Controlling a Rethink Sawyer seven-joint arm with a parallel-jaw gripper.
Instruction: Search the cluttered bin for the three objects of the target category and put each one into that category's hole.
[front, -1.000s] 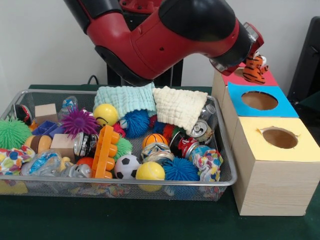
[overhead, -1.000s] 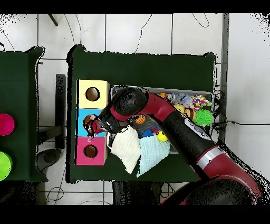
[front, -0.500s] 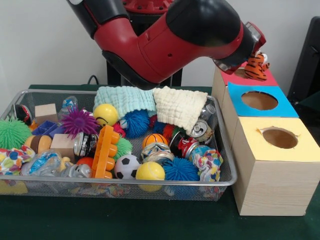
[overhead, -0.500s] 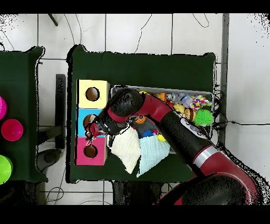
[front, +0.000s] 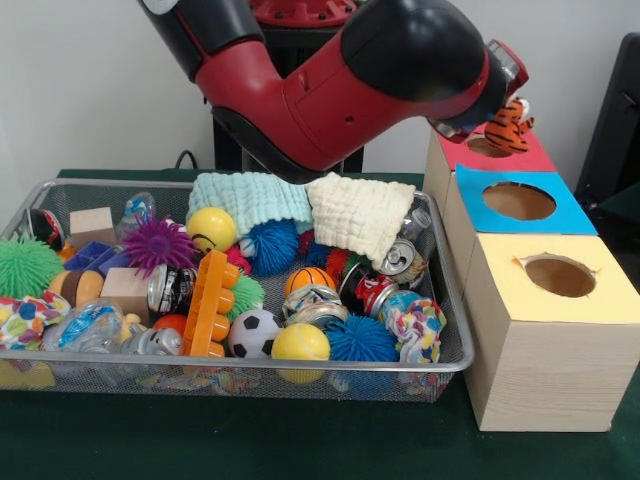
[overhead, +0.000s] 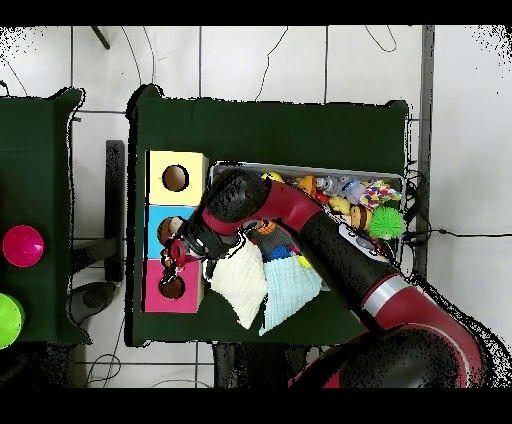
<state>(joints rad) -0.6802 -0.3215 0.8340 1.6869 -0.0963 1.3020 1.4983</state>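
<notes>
A small orange-and-black striped tiger plush hangs from my gripper, which is shut on it. It hovers just above the hole in the red-topped box, the farthest of three wooden boxes. In the overhead view the gripper and plush sit at the red box's hole, near the border with the blue box. The wire bin beside the boxes is full of mixed toys.
A blue-topped box and a yellow-topped box stand nearer in the row. A teal cloth and a cream cloth drape over the bin's far rim. Balls, crushed cans, blocks and spiky toys fill the bin.
My gripper has carried the tiger plush a little further toward the red box's hole, at about the same height. A pink disc on the side table shifted in the overhead view.
</notes>
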